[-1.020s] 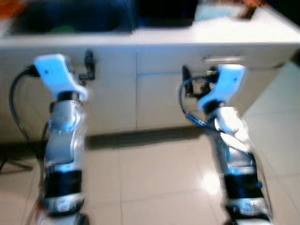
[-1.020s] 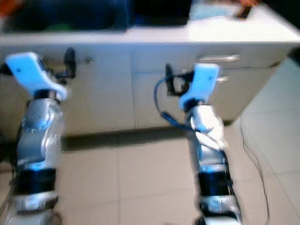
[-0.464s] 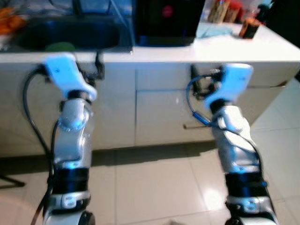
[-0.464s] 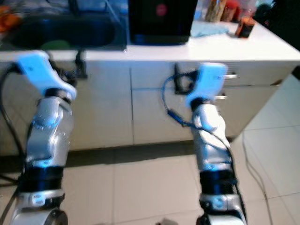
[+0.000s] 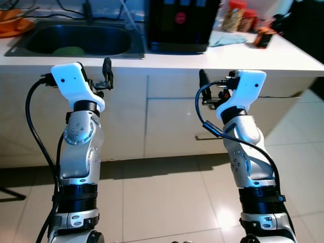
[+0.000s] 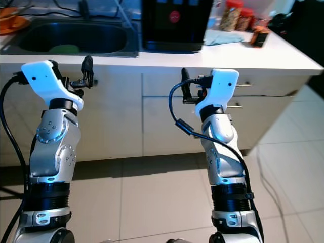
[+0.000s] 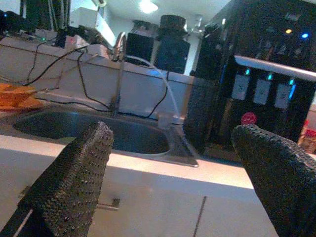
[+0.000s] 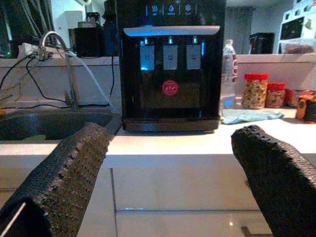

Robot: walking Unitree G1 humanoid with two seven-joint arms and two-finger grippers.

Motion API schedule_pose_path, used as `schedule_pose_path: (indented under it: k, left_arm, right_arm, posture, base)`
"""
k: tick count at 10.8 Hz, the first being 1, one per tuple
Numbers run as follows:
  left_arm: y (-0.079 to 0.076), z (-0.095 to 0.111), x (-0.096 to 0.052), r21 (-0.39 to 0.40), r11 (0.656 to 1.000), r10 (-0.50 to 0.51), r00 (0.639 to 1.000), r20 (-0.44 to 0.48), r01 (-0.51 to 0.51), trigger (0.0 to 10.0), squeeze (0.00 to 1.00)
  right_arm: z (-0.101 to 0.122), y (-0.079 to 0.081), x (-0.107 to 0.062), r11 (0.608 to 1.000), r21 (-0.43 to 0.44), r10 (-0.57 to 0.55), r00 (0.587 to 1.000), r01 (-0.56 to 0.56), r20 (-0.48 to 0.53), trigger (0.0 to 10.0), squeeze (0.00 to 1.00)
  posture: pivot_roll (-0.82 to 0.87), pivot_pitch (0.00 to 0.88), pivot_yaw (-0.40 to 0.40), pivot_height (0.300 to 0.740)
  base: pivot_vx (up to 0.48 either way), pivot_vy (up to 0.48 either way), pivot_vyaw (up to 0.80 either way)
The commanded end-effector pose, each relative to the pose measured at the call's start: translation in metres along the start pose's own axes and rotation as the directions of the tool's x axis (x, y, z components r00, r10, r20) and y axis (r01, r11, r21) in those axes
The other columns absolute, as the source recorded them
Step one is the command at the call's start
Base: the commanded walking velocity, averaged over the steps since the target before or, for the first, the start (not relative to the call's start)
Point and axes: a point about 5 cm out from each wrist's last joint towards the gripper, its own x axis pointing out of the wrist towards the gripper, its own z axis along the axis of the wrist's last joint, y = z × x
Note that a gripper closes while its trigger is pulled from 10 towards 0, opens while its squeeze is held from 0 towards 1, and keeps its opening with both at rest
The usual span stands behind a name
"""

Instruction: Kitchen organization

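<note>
**Robot facing the kitchen tabletop, both arms raised and carrying nothing**

The sink (image 5: 76, 43) is lying at 10 o'clock with a green item (image 5: 68, 50) in its basin. The left gripper (image 5: 107, 76) is hovering before it, jaws spread. At 12 o'clock, a black water dispenser (image 5: 182, 25) is standing on the tabletop (image 5: 243, 54). The right gripper (image 5: 202, 83) is waiting below it, jaws spread, likely for reaching. Jars (image 5: 238, 15) and a blue cloth (image 5: 225, 38) are sitting at 1 o'clock.

Recessed steel sink (image 5: 76, 43): dull metal. Black water dispenser (image 8: 170, 64): glossy plastic. Black fingers (image 8: 64, 173): knobbly rubber. Tiled floor (image 5: 162, 197): glossy.
</note>
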Motion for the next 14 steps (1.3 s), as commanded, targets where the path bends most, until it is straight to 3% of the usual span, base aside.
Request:
schedule_pose_path:
  k: [1,14]
  left_arm:
    - [-0.0039,0.0012,-0.0007,-0.001,1.0,-0.007,1.0,0.002,0.007,10.0,0.0]
    - [-0.0003,-0.0026,0.0012,-0.03,0.999,0.014,1.0,-0.023,-0.015,10.0,0.0]
  right_arm:
    - [0.0002,-0.0017,0.0012,1.0,-0.004,-0.005,1.0,0.005,0.001,10.0,0.0]
    - [-0.0002,-0.0018,0.002,1.0,0.007,-0.01,1.0,0.01,0.001,10.0,0.0]
  posture:
    - [-0.03,0.018,-0.071,0.74]
    - [-0.04,0.014,-0.067,0.74]
  base:
    - [0.0,0.0,0.0]
    - [0.0,0.0,0.0]
